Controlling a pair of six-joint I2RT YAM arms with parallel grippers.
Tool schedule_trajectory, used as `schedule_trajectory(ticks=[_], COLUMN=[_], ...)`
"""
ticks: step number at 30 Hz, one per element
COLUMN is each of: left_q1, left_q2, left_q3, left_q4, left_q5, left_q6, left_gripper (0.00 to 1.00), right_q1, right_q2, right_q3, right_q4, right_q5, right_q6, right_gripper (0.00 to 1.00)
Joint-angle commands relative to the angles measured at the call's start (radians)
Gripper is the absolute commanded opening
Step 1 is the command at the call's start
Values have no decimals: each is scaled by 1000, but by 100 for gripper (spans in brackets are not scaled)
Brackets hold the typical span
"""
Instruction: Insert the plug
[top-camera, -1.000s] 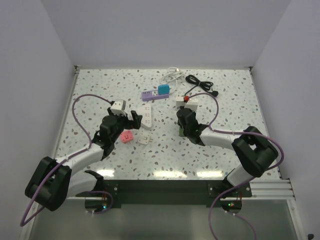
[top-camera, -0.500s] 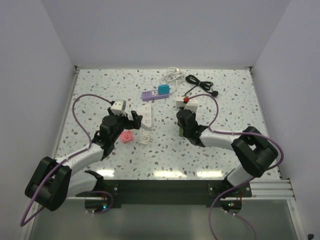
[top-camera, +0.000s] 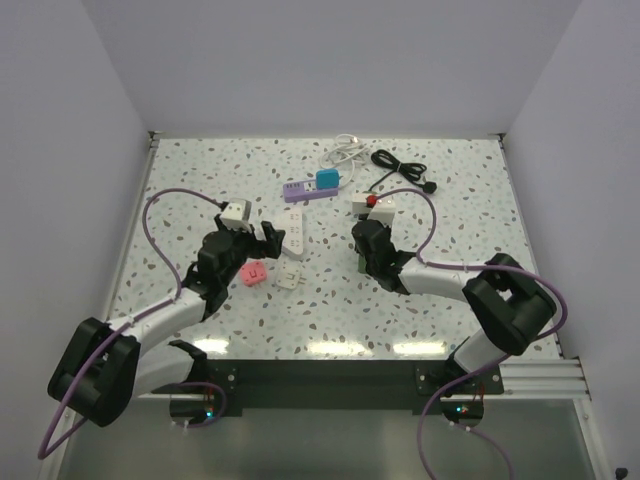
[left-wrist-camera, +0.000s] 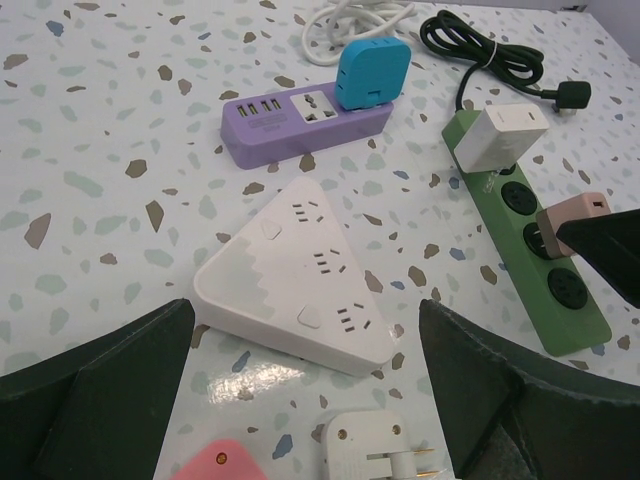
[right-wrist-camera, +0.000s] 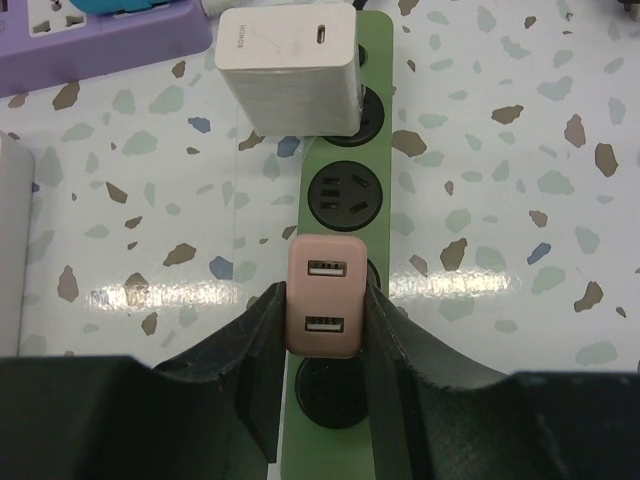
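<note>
Your right gripper is pinching a pink USB charger between its two dark fingers, one pressing on each side of the charger's body. The charger is sitting over the third socket of a green power strip, its two USB ports facing up toward the wrist camera. Whether its prongs are seated in the socket cannot be told from these views. A white adapter is occupying the strip's far socket. The second socket, between adapter and charger, is showing uncovered, and a fourth is showing partly between the fingers on the near side.

Your left gripper is hovering with its fingers spread wide, gripping nothing, above a white triangular power strip that is lying flat on the speckled surface. Just near of that strip, a white plug is lying on its side with its prongs pointing right, and a pink block is peeking in beside it.

Farther back, a purple power strip is carrying a blue adapter at its right end. A coiled black cable and a white cable are lying behind it.
</note>
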Motion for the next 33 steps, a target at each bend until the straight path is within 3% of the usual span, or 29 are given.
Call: schedule_trajectory(ticks=[1, 9, 33], left_q1=[14, 17, 26], left_q2=[-26, -37, -67], left_q3=[-3, -9, -23], left_q4=[9, 8, 2], left_q5=[12, 25, 31], left_q6=[25, 26, 25], left_gripper=[100, 100, 100], right_q1=[6, 6, 4], right_q2=[37, 46, 198], right_q3=[-23, -25, -68], right_q4=[-199, -262, -241], right_q5=[-22, -68, -83], right_q6=[10, 25, 128], right_gripper=[0, 0, 0])
